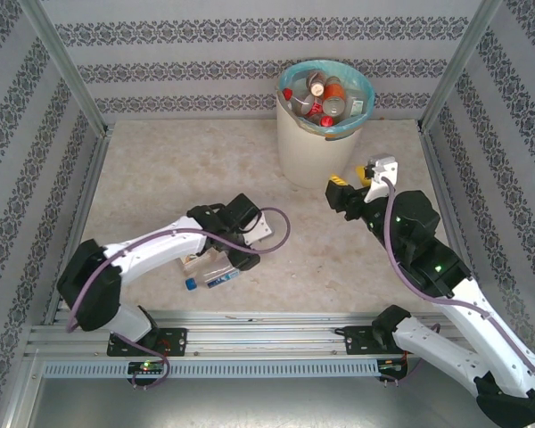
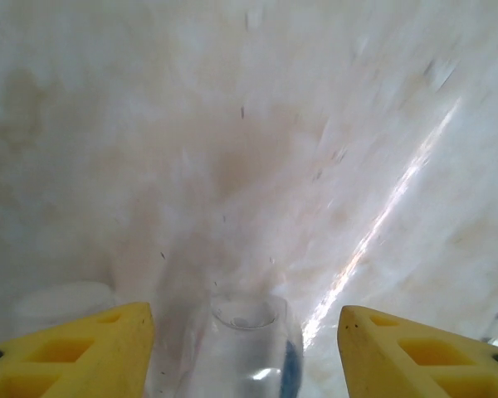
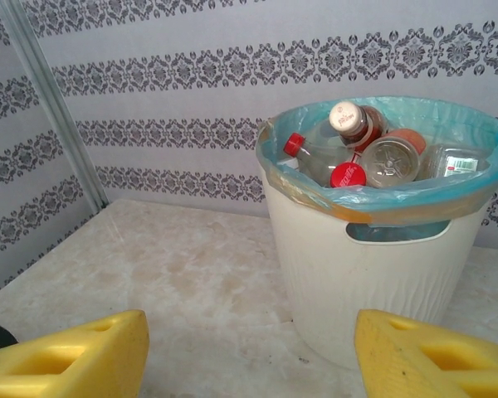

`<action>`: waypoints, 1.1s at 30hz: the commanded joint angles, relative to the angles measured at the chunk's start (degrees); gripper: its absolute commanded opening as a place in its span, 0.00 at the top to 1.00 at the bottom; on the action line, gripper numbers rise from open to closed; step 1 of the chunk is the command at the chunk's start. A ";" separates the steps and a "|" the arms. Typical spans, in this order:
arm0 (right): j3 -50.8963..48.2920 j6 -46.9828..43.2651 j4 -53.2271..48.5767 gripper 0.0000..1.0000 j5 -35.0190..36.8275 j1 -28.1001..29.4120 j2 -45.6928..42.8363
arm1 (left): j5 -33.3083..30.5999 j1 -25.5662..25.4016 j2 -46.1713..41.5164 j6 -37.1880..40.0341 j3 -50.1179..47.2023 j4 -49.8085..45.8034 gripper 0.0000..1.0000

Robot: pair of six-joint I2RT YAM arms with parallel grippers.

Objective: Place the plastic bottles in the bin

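Beige marbled tabletop (image 1: pixel 160 169) meets damask-papered walls (image 1: pixel 250 67), left hand (image 2: pixel 245 313) gaping around a clear bottle (image 2: pixel 241 352), right hand (image 3: pixel 251 319) released.

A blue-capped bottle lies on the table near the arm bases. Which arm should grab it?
Left. The left end effector hangs over the blue-capped bottle, fingers open either side of it. The right end effector is empty beside the bin, farther off.

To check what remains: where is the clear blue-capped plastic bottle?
In the top view the clear bottle lies near left on the beige table, beneath the left gripper.
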 commanded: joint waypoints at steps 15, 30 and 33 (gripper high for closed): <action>-2.23 2.10 -2.64 0.34 0.30 0.35 -5.39 | -6.56 -0.77 -6.92 6.18 -9.99 -3.95 0.19; -4.28 8.75 -4.03 0.36 -1.06 0.45 -7.80 | -2.98 -0.83 0.71 6.14 -12.62 2.66 0.38; -4.81 9.76 -3.95 0.36 -0.21 0.42 -9.19 | -1.45 -0.77 -1.03 6.40 -10.88 1.70 0.47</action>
